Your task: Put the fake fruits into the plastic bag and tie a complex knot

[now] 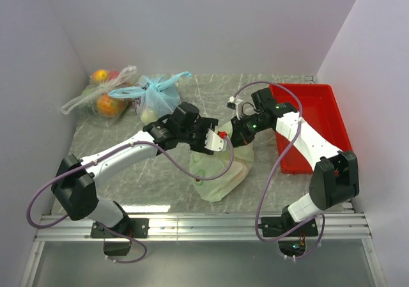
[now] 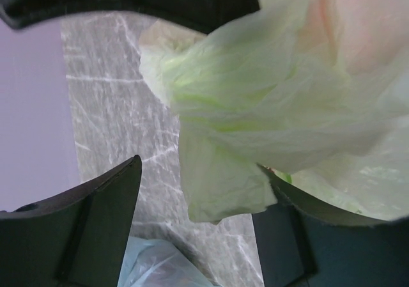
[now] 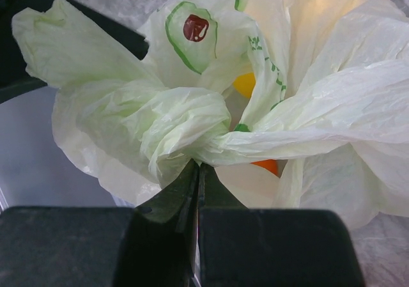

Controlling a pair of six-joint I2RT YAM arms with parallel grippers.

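Left pincer (image 2: 199, 165) spread; plastic bag (image 2: 255, 101) flap in gap.

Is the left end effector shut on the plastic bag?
No: the left end effector stands open, the plastic bag hanging loose between its jaws.

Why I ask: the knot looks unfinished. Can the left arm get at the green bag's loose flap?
Probably yes: the open left end effector straddles a hanging flap of the bag, nothing between; the right end effector pinches the twist nearby.

Thin, crinkly, translucent plastic bag (image 3: 160, 121); matt, veined, stone-look table (image 1: 144, 185)
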